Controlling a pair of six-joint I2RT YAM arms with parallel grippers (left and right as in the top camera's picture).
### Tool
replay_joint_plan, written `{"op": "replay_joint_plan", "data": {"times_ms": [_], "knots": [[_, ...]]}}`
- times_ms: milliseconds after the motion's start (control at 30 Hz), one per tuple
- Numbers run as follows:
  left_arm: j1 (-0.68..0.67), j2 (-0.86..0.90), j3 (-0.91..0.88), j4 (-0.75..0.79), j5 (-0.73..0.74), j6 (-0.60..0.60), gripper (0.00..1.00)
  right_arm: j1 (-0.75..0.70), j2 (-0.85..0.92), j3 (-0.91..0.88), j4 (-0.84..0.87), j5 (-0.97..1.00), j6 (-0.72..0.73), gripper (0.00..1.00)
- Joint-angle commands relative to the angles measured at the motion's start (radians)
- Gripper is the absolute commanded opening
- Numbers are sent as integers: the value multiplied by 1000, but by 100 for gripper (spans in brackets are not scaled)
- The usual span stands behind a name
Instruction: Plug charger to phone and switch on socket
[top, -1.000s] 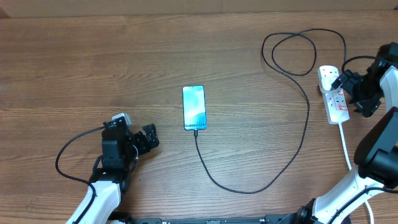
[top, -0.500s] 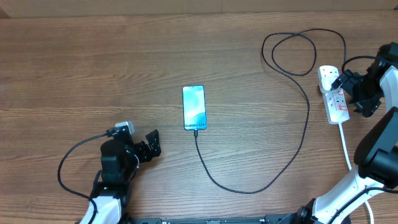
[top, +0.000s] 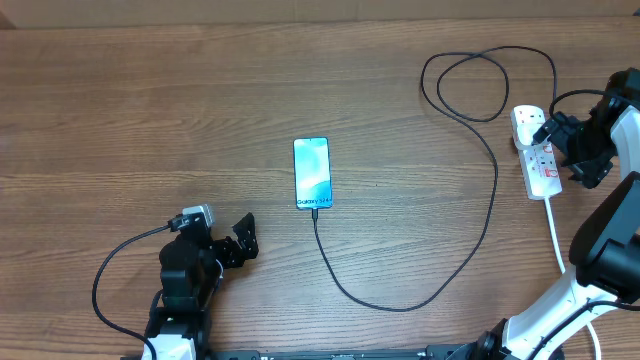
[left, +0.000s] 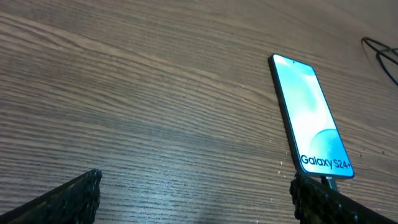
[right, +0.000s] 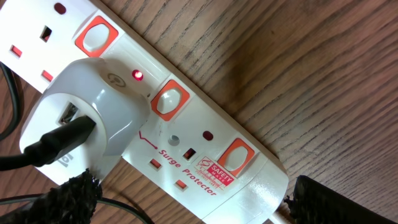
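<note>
With the charger cable (top: 496, 185) seated in the lit Galaxy phone (top: 311, 173) at mid-table and the surge protector's (right: 205, 155) red lamp (right: 136, 75) glowing at the right edge, this looks finished. The left gripper (top: 238, 243) and right gripper (right: 198, 202) are both wide and empty!

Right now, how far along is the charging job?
Done: the thin black charger cable enters the slim blue-screened phone, and a red light glows on the white power strip, suggesting its switch is on. In hand: nothing; left gripper and right gripper hang open. Remaining: seemingly nothing.
</note>
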Motion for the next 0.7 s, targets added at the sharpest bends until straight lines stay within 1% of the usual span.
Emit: {"op": "replay_joint_plan", "data": {"times_ms": [0, 100, 567, 667], "knots": [[-2, -28, -11, -13, 10, 27, 99, 3, -30, 26, 3, -6, -8, 100], [-2, -67, -11, -63, 6, 27, 100, 3, -30, 26, 3, -6, -8, 100], [-2, -376, -11, -438, -21, 29, 100, 3, -30, 26, 3, -6, -8, 100], [-2, -423, -11, -434, -23, 48, 100, 3, -30, 26, 3, -6, -8, 100]]}}
